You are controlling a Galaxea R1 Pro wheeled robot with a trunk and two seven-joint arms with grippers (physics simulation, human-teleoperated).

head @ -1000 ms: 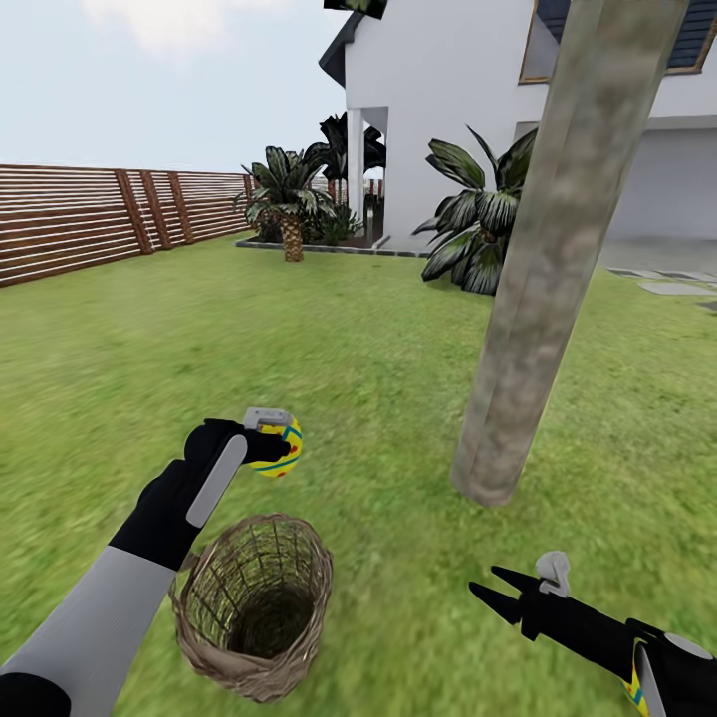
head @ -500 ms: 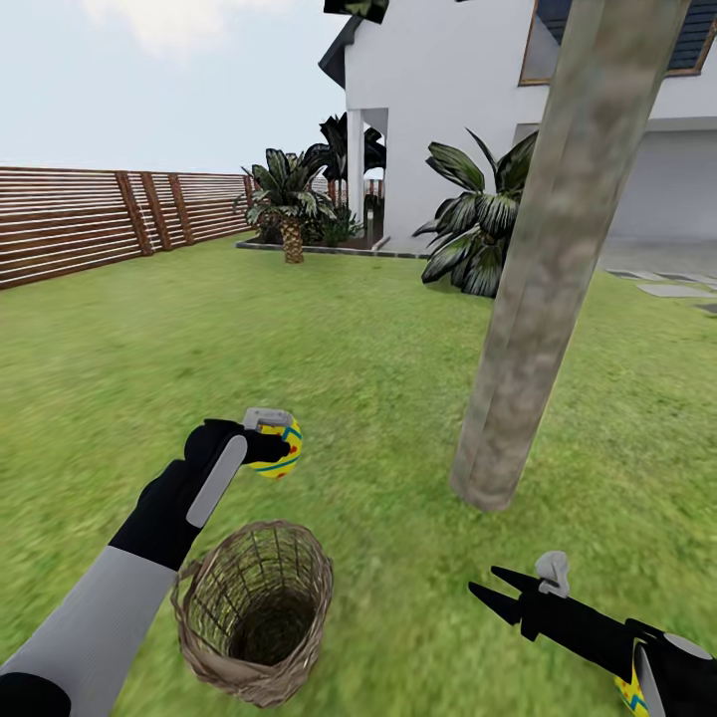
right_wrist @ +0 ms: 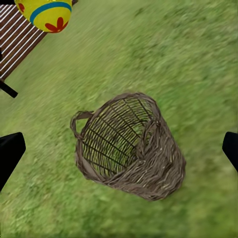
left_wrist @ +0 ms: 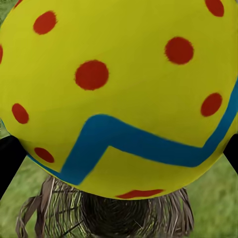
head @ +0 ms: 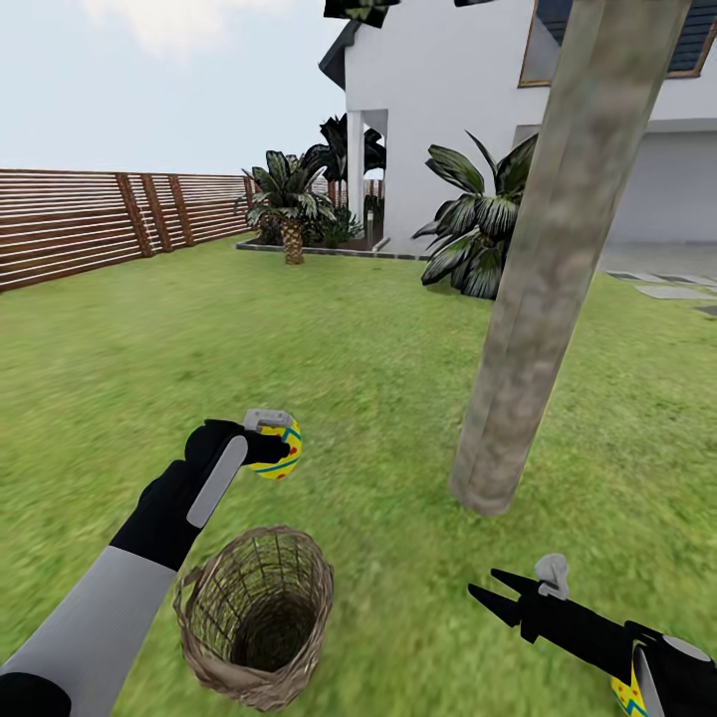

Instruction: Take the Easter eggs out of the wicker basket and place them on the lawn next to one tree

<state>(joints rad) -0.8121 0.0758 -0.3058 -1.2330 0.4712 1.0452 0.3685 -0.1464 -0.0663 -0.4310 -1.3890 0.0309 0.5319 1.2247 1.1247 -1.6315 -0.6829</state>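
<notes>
Green lawn (head: 329, 349) — wicker basket (head: 257, 615) upright, mouth skyward, left gripper (head: 271, 438) clasping egg (head: 280, 449) above, right gripper (head: 503, 590) spread, tree (head: 543, 289) near.

Open green lawn (head: 349, 339) lies between the round brown wicker basket (head: 257, 617) and the thick grey-brown tree trunk (head: 543, 279), the only two obstacles nearby.

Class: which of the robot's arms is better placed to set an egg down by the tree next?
Left, probably: the left gripper grips an Easter egg above the wicker basket; the right gripper is open.
</notes>
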